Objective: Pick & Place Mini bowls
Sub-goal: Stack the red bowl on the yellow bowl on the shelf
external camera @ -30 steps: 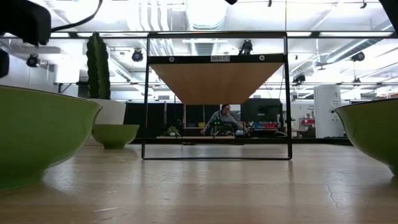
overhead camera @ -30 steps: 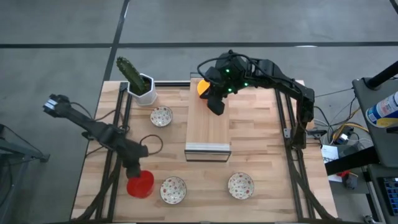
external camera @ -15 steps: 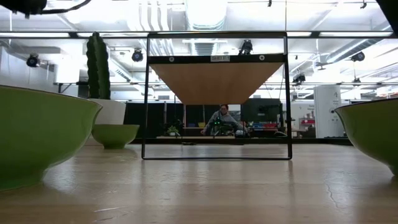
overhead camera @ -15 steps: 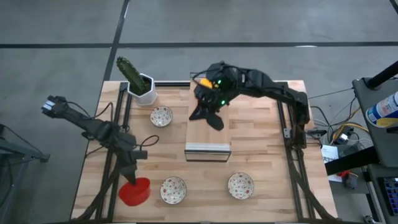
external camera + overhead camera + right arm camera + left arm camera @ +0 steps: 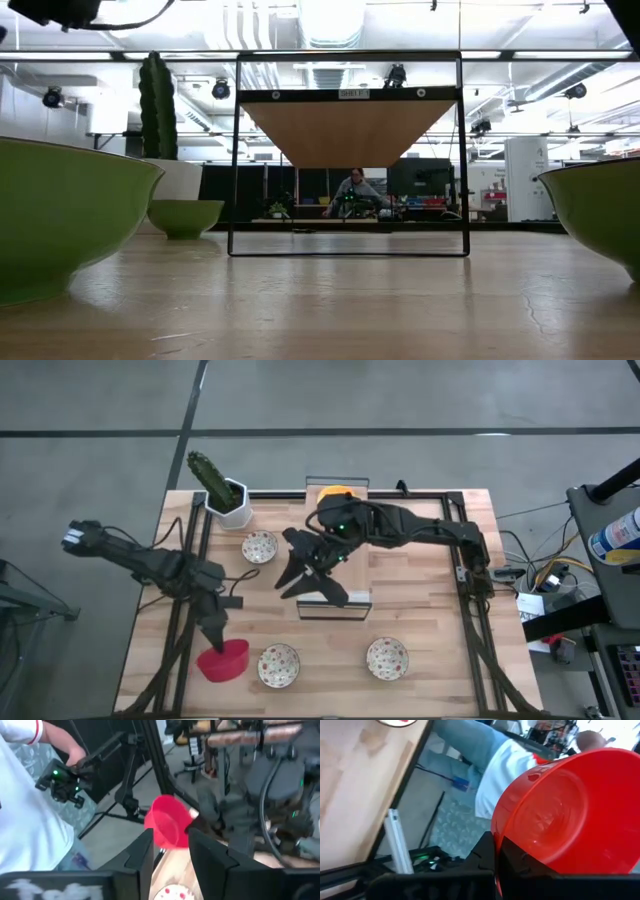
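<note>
A red mini bowl hangs near the table's near left corner, with my left gripper shut on it. It also shows in the left wrist view and, farther off, in the right wrist view. My right gripper stands open and holds nothing. It is beside the left side of the raised wooden shelf. An orange mini bowl sits on the shelf's far end. Three white speckled mini bowls rest on the table. My left gripper pinches the red bowl's rim between its two fingers, coming at it nearly level, from the far side. The bowl sticks out ahead of the fingertips, tipped on its edge. Whether its lower rim touches the table, I cannot tell.
A white pot with a green cactus stands at the far left corner. The shelf rests on a black frame in the table's middle. A person in a white shirt stands beyond the near edge.
My right gripper has gone from the orange bowl at the shelf's far end toward the near left and has opened. The orange bowl stays on the shelf. The red bowl has tipped over somewhat in my left gripper.
</note>
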`<action>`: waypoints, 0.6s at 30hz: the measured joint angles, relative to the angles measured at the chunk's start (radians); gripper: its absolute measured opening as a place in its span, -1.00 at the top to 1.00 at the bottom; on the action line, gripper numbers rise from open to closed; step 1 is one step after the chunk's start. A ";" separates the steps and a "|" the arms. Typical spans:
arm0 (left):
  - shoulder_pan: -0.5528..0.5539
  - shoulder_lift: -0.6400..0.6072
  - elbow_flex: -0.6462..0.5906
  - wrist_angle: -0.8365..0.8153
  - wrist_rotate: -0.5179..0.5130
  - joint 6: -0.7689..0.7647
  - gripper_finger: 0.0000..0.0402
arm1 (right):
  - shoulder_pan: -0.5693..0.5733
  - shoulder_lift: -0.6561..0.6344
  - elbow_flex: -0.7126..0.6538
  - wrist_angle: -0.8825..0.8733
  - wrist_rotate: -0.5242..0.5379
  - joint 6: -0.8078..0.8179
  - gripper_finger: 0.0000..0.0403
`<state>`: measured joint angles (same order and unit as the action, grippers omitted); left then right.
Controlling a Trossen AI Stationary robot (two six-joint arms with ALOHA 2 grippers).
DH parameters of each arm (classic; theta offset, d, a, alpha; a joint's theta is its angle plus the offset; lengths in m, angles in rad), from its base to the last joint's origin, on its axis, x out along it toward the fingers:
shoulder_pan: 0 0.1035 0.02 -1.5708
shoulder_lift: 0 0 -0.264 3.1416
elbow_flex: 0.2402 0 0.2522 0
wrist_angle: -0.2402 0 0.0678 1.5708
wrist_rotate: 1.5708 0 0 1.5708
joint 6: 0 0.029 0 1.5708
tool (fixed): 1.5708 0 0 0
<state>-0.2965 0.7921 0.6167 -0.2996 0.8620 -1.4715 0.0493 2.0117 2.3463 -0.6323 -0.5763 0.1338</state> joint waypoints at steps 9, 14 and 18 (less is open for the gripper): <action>0.089 0.042 0.000 0.091 0.081 -0.086 1.00 | 0.021 0.005 -0.015 0.000 0.001 -0.037 0.42; 0.109 0.076 0.000 0.107 0.114 -0.098 1.00 | 0.037 0.045 -0.027 -0.002 0.001 -0.036 0.44; 0.116 0.110 0.000 0.117 0.134 -0.094 1.00 | 0.052 0.088 -0.028 0.000 -0.005 -0.016 0.42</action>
<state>-0.1800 0.9021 0.6170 -0.1824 0.9961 -1.5654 0.1015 2.0999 2.3188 -0.6323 -0.5812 0.1182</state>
